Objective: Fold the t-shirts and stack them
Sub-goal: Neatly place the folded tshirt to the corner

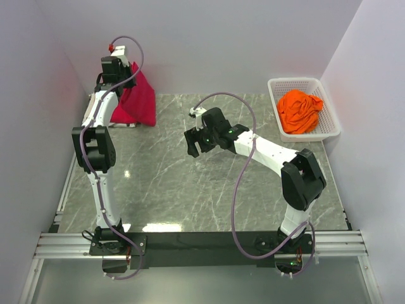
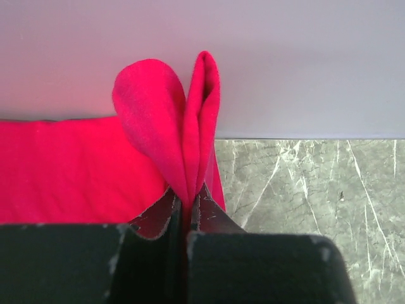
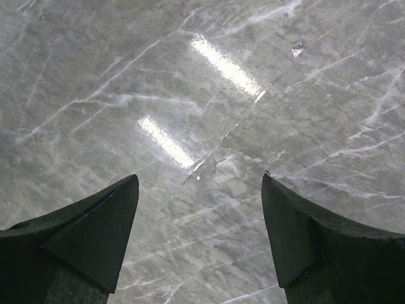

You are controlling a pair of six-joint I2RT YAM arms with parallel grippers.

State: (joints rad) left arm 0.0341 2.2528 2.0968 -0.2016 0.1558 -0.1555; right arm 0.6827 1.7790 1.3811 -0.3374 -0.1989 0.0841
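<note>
Where the tabletop (image 1: 190, 190) meets the back wall at its far-left corner, the left gripper (image 1: 128, 78) is clamped on a crimson t-shirt (image 1: 136, 101). The left wrist view shows its jaws pressed together on a pinch of the cloth (image 2: 76, 164). Two rounded folds stand up above the fingertips of the left gripper (image 2: 185, 212), and the rest of the red fabric spreads toward the left of that view. In the top view the shirt hangs from the gripper as a bunched, roughly triangular mass whose lower edge rests on the marble surface just beside the far edge. Whether the mass is one shirt or several layers cannot be told.

The right gripper (image 1: 193, 145) hovers over the middle of the tabletop, somewhat nearer the far edge than the near one, with its arm reaching in from the near-right corner. The right wrist view shows the fingers spread wide apart around the midpoint of the right gripper (image 3: 199, 183), with only bare grey-veined marble (image 3: 190, 76) and two ceiling-light reflections between them. It holds nothing.

At the far-right corner stands a white lattice basket (image 1: 330, 126), with a crumpled orange t-shirt (image 1: 299, 111) lying inside it, well apart from both grippers.
</note>
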